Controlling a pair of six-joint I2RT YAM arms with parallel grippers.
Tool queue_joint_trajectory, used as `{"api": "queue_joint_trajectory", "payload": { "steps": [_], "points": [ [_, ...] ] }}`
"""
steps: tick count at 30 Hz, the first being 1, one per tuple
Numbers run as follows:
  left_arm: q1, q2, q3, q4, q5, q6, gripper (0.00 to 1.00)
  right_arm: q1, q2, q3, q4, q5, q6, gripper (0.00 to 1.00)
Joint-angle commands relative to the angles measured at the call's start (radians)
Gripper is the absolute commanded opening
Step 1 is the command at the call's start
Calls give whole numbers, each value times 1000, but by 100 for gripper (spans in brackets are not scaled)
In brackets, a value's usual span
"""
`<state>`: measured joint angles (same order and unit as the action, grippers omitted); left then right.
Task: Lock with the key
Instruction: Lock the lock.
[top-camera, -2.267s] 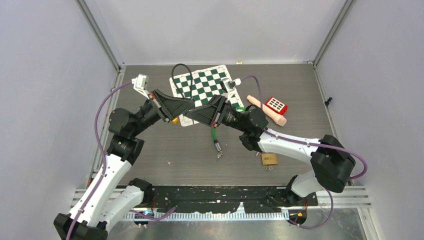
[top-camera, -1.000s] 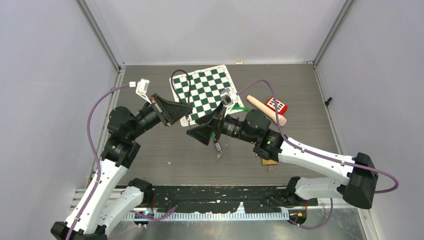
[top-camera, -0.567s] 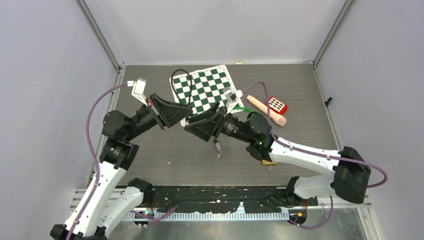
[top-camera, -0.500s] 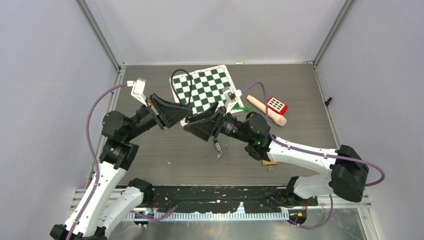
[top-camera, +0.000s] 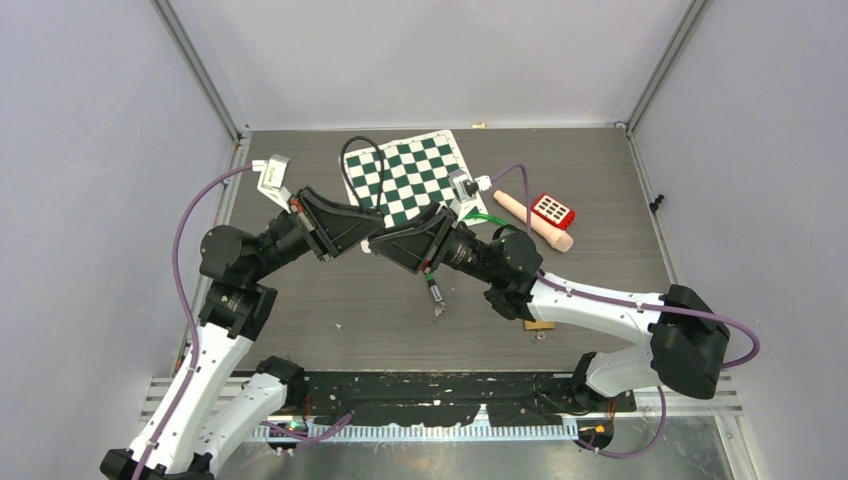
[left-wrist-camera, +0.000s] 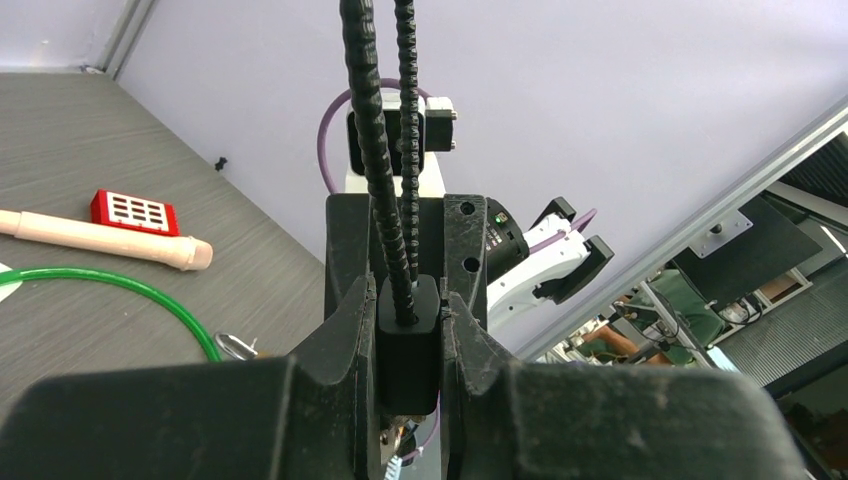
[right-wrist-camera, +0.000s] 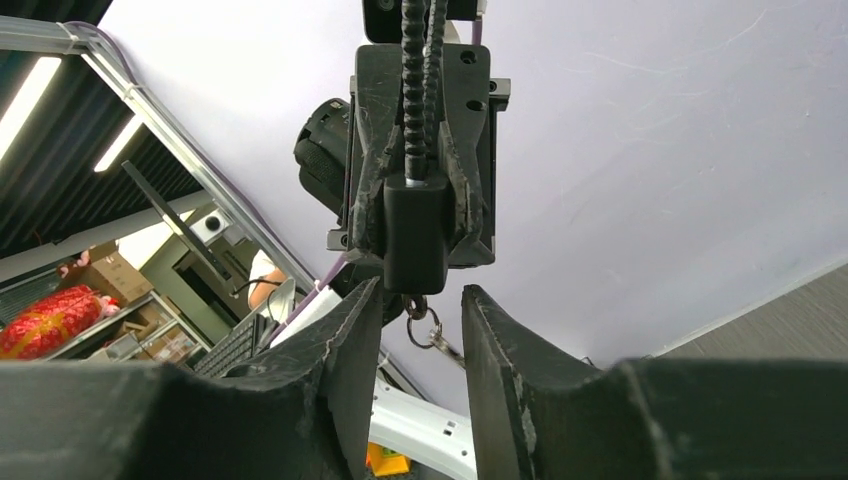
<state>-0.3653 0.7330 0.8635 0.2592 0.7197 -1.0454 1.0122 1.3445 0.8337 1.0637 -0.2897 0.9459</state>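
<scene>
"What lay nearest you?"

"On the table (top-camera: 330, 300), near and to the right, a padlock (top-camera: 540, 320) sat half hidden under my right arm. Just beyond it, mid-table, the end of a green cable (top-camera: 434, 291) lay loose. Neither was in hand."

"And your fingers?"

"Above mid-table the two met tip to tip. My left gripper (left-wrist-camera: 410, 335) was clamped narrow on the lock (left-wrist-camera: 408, 352), a small black block held in the air, with both strands of its black cable (left-wrist-camera: 372, 120) rising from its top. My right gripper (right-wrist-camera: 421, 297) faced it from the right, fingers partway apart. The key (right-wrist-camera: 413, 302) stuck out of the lock's underside with a ring (right-wrist-camera: 421, 328) hanging from it, and both sat in my gap. I saw no pad touching either."

"So which step was that?"

"Taking hold of the key, I judged. The lock was presented and the key looked seated. As far as I could tell, the turn was not yet made."

"What did the next move call for?"

"Pinching the key's head, not the loose ring, then rolling my wrist about the key's axis while the left held firm. A grip on the ring would only have swung it."

"Anything farther off?"

"A board (top-camera: 405, 172), a pin (top-camera: 535, 222) and a red box (top-camera: 552, 209) lay at the far side, all well apart from the work."
</scene>
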Motion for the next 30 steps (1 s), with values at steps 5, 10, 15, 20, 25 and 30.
{"api": "queue_joint_trajectory", "payload": {
  "steps": [5, 10, 15, 20, 25, 30],
  "points": [
    [-1, -12, 5, 80, 4, -9, 0, 2, 24, 28, 45, 4, -2, 22],
    [-1, -10, 5, 75, 0, 2, 0, 2, 15, 33, -8, 27, -14, 7],
    [-2, -30, 21, -46, -64, 103, 0, 2, -25, 58, -228, 151, -83, 5],
    [-1, -57, 73, -267, -206, 311, 0, 5, -86, 135, -592, 320, -233, 5],
    [-1, -45, 70, -289, -246, 336, 0, 18, -74, 210, -760, 398, -315, 6],
    [-2, -39, 71, -295, -249, 351, 0, 6, -93, 198, -721, 223, -349, 66]
  ]
}}
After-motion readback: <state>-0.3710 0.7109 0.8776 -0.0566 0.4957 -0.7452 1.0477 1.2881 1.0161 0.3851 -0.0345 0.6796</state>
